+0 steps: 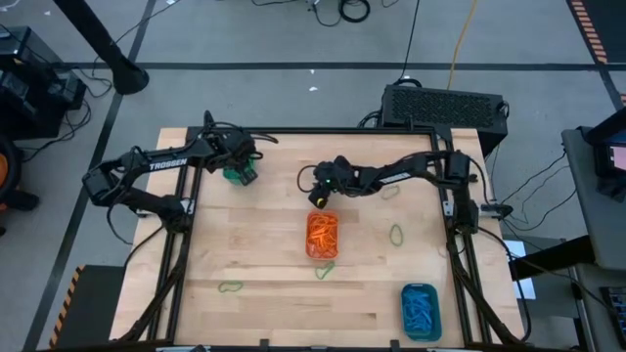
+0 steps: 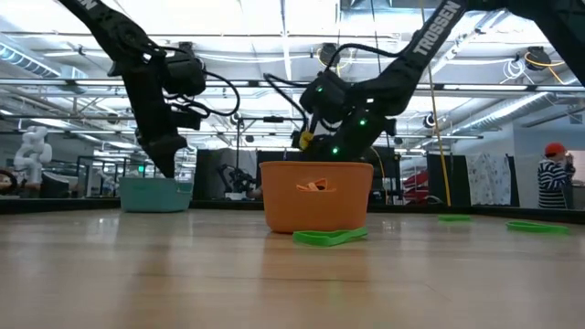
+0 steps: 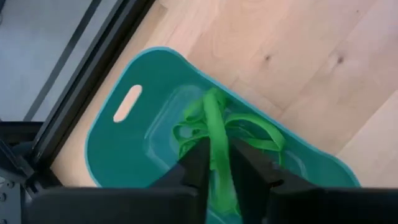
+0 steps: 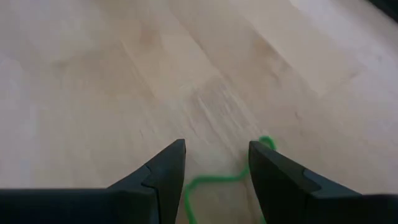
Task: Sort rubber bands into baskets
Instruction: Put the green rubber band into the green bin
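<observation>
A teal basket [image 3: 134, 134] with several green rubber bands [image 3: 255, 134] in it stands at the table's far left [image 1: 238, 177]. My left gripper [image 3: 221, 163] hangs over it, pointing steeply down, its fingers a narrow gap apart around one green band [image 3: 216, 127]. An orange basket [image 1: 321, 235] with orange bands stands mid-table. Just beyond its far side my right gripper [image 1: 318, 196] is open and low over the wood, its fingers [image 4: 163, 177] on either side of a green band [image 4: 208, 182] that lies flat on the table. A blue basket [image 1: 421, 311] holds blue bands. My left gripper has a green band's near part [image 3: 222, 177] between its two fingers, which come from above, slanting down. The band runs from the gap down onto the heap of green bands in the teal basket. I cannot tell whether the fingers touch it.
Loose green bands lie on the wood: one at the orange basket's near side [image 1: 325, 271], one near the front left [image 1: 230, 286], one at the right [image 1: 396, 233] and one at the far right [image 1: 391, 191]. A black frame [image 1: 181, 210] borders the table.
</observation>
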{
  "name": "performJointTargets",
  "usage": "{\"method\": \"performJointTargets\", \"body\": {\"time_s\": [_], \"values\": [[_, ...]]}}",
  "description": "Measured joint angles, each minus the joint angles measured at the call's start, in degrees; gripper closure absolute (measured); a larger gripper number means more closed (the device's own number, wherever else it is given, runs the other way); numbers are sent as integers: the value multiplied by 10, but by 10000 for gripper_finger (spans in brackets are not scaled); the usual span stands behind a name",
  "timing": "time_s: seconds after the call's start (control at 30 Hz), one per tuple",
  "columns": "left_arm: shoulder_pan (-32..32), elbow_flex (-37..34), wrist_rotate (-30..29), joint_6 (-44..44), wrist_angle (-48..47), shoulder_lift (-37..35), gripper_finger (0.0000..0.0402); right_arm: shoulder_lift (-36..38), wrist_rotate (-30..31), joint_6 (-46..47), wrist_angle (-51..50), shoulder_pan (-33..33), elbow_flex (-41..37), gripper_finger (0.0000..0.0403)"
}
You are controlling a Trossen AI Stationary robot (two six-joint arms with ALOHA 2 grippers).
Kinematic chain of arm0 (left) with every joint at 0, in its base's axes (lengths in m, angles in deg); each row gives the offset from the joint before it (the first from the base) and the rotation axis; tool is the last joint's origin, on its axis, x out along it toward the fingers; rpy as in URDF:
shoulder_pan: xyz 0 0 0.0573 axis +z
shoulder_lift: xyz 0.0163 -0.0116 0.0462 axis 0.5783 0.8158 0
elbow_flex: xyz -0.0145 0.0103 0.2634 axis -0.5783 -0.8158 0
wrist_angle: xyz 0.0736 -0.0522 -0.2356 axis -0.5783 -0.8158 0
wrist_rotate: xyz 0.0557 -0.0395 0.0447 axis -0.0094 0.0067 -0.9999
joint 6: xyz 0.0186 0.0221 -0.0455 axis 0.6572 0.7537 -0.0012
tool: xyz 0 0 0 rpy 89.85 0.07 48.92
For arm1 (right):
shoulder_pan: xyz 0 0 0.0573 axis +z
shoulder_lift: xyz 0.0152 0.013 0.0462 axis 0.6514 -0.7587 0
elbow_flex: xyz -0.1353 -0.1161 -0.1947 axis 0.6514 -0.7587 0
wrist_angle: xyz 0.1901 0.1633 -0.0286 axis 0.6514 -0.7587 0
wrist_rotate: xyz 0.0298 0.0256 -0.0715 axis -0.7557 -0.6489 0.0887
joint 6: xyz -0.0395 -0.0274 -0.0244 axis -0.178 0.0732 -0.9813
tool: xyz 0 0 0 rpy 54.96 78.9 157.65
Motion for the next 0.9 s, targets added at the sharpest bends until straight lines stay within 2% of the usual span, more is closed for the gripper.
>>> {"method": "performJointTargets", "body": {"time_s": [0.13, 0.23, 0.33, 0.47, 0.5, 0.6, 0.7, 0.77, 0.9], "values": [[-4, 0, -8, -8, -7, 0, 285, -7, 3, 0, -34, -3, 15, 235], [-4, 0, -15, -14, -18, -3, 260, -6, -1, 0, -48, -8, 16, 246], [-4, 0, -16, -15, -16, -15, 255, -4, -6, -1, -56, -13, 16, 286], [-4, 0, -16, -13, -6, -49, 254, -2, -4, -28, -59, -19, 15, 375], [-4, 0, -16, -12, -4, -60, 254, -2, -2, -38, -57, -19, 15, 389], [-4, 0, -5, -9, 14, -96, 254, 5, 0, -45, -61, -21, 13, 394], [-5, 0, 48, 2, 41, -133, 254, 25, 0, -54, -64, -22, 12, 401], [-8, 1, 113, 5, 72, -152, 254, 45, 0, -56, -54, -22, 13, 401], [-17, -16, 315, 4, 171, -172, 254, 85, -2, -61, -62, -18, 13, 402]]}}
